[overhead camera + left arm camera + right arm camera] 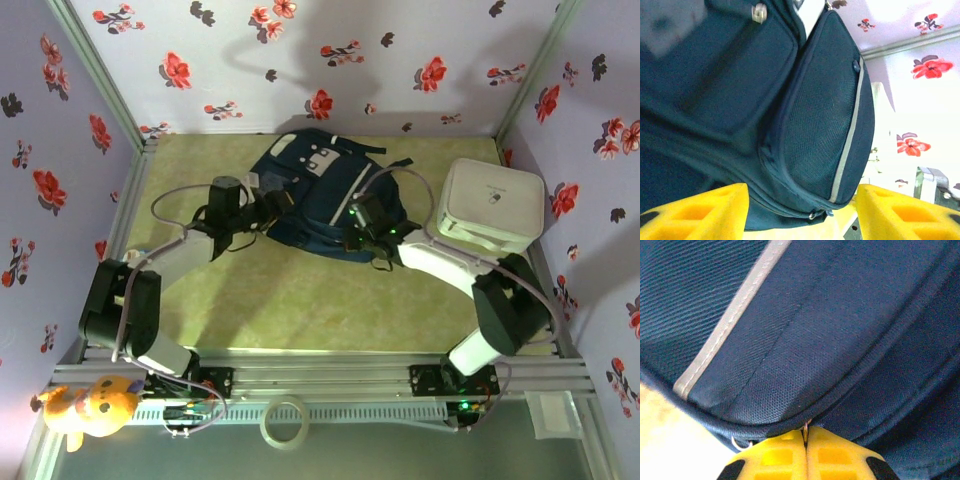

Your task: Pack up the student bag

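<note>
The student bag (pixel 320 190), navy blue with white patches and a grey stripe, lies flat at the back middle of the green mat. My left gripper (pixel 272 205) is at the bag's left edge. In the left wrist view it (pixel 801 200) stands open, its yellow fingers (pixel 705 212) either side of a mesh side pocket (pixel 820 110), with a small zipper ring (pixel 811 215) low between them. My right gripper (pixel 352 238) is at the bag's lower right edge. Its yellow fingers (pixel 835 455) are pressed together on a thin metal zipper pull (pixel 805 426) at the bag's seam (pixel 830 315).
A white rounded-square box (pixel 492 203) stands right of the bag, against the right wall. An orange plush toy (pixel 90 408) and a roll of tape (pixel 284 422) lie outside the front rail. Flowered walls close the back and sides.
</note>
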Controlling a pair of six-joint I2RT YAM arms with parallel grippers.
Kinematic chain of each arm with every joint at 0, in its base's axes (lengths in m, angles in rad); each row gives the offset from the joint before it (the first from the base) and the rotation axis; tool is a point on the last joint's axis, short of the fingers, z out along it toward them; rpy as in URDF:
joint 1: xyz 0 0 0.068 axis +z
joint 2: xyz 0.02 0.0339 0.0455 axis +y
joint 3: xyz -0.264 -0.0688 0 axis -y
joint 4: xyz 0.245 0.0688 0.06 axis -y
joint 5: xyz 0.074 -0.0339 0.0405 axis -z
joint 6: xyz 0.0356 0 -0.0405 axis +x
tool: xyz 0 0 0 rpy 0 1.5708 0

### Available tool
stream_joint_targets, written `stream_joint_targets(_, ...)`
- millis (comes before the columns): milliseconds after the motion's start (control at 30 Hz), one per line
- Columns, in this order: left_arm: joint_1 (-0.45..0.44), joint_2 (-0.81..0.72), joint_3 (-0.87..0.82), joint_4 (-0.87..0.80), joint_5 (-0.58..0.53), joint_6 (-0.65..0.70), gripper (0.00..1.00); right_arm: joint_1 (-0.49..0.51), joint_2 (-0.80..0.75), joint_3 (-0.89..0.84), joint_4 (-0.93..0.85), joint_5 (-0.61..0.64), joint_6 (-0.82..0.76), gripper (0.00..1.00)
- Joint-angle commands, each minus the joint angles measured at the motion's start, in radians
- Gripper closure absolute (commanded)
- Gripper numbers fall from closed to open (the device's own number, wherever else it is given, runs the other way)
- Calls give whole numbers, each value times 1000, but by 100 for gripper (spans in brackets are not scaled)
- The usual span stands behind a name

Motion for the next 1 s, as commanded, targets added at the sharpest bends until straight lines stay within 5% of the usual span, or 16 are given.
stream_joint_targets(0, 7, -24, -38, -5, -18, -29, 40, 48, 60, 92, 119, -83, -36, 100)
stream_joint_targets(333, 4, 82, -61, 226, 77, -167, 49, 116, 167, 189, 156, -160, -16, 100)
stream_joint_targets(767, 4, 143, -55, 218, 67, -170, 61, 118, 162, 167, 158, -150, -5, 100)
stream_joint_targets(967, 5, 144, -33, 183, 52, -135, 86, 118, 155, 159, 136, -112, -16, 100)
